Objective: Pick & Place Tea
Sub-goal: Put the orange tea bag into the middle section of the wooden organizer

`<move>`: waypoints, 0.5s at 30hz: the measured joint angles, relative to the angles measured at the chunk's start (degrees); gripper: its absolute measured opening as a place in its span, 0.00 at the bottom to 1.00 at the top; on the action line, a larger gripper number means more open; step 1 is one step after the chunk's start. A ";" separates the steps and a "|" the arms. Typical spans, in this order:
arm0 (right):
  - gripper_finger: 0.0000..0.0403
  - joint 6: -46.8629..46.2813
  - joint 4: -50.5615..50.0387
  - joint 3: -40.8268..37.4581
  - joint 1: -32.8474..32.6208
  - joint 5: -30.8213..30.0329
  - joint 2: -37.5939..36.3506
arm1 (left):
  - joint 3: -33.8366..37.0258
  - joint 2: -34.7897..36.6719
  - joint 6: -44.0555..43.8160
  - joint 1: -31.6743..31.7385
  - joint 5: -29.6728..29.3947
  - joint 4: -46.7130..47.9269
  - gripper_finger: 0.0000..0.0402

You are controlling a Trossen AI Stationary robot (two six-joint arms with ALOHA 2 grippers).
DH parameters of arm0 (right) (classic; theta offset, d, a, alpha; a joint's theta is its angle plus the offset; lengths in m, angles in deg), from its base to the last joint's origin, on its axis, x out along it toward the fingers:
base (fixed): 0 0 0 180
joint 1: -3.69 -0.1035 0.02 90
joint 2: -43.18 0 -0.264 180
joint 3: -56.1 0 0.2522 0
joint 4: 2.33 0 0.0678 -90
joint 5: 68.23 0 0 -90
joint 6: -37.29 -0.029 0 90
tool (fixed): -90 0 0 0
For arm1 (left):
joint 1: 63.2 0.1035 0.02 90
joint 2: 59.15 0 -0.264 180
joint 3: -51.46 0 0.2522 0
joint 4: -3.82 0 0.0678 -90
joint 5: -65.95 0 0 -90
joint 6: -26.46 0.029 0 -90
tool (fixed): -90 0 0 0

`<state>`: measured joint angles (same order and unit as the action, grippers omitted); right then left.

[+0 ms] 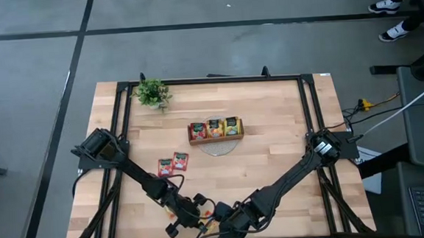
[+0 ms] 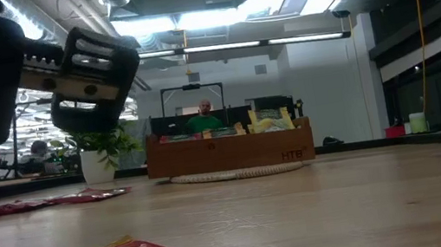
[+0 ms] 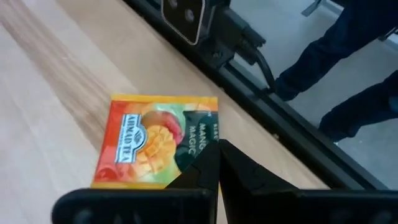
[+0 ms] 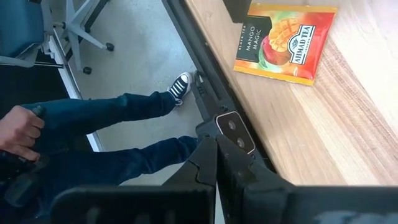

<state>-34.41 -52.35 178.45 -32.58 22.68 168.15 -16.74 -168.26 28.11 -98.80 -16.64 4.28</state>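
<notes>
Both grippers' fingers together, empty, beside orange mango sachet near table edge; risk of nudging sachet off table while fingers shut.

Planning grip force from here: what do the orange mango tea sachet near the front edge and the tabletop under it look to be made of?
The orange mango tea sachet looks like glossy printed foil or coated paper: flat, crisp-edged, with sheen on its print; which one, I cannot tell. The tabletop looks like pale wood with a smooth matte finish, showing long straight grain lines and plank seams.
</notes>
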 joint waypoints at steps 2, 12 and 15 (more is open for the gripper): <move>0.01 0.04 -0.02 0.00 -0.02 0.00 0.00 | -0.04 -0.91 -0.11 -0.03 0.12 -0.32 0.00; 0.01 -1.16 -0.50 0.00 -0.05 -3.84 0.00 | -0.22 -4.21 -1.49 0.07 1.12 -1.00 0.00; 0.01 -6.73 -1.62 0.00 -0.02 -7.46 0.00 | -0.18 -4.21 -2.10 0.07 1.10 -1.07 0.00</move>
<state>-41.14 -53.97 178.45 -32.61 15.21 168.15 -16.92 -172.47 26.01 -98.73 -15.54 3.21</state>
